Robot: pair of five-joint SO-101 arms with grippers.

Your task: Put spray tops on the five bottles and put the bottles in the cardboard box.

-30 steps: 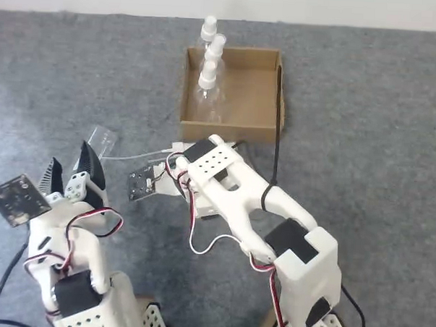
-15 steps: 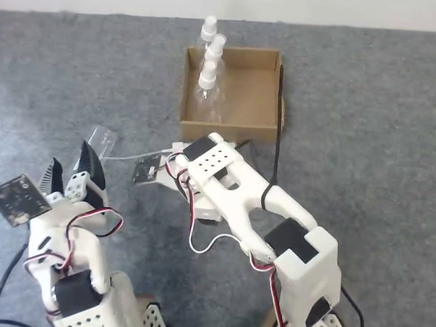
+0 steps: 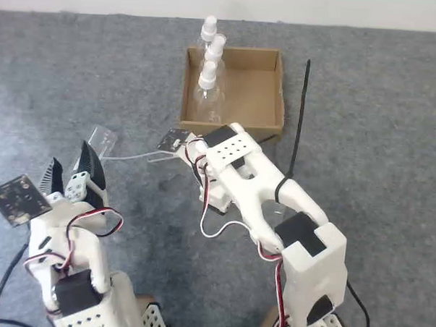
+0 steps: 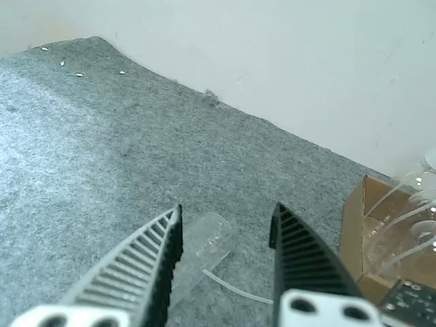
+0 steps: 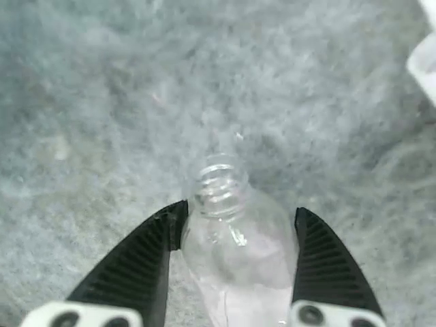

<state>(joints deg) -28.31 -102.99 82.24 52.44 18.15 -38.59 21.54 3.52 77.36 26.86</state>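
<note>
In the high view, the cardboard box [image 3: 230, 128] stands on the grey carpet [image 3: 364, 141] at the far side, and three bottles with white spray tops [image 3: 216, 46] stand upright in a row along one side wall of it. The other part of the box floor is bare. The left gripper [image 3: 70, 157] is at the near corner of the carpet, well apart from the box, with its black fingers spread and nothing between them. Just beyond it a clear bottle lies on its side, and the thin tube [image 3: 131, 157] of a separate spray top runs over the carpet toward the right arm [image 3: 253, 187]. This arm stretches across the middle, and its front end is near the front wall of the box. A black cable [image 3: 300, 116] rises beside it. In the left wrist view, the left gripper [image 4: 227, 211] is released, with a wide gap between the jaws. The clear bottle lies on the carpet farther off, seen through this gap, apart from the fingers. The cardboard box [image 4: 354, 218] with clear bottles in it shows at one edge, below a pale wall [image 4: 272, 54]. In the right wrist view, the right gripper [image 5: 240, 208] grasps a clear bottle [image 5: 235, 252] by its shoulder, one finger pressed on each side. The threaded neck of the bottle is open, without a spray top, and grey carpet is behind it.
</note>
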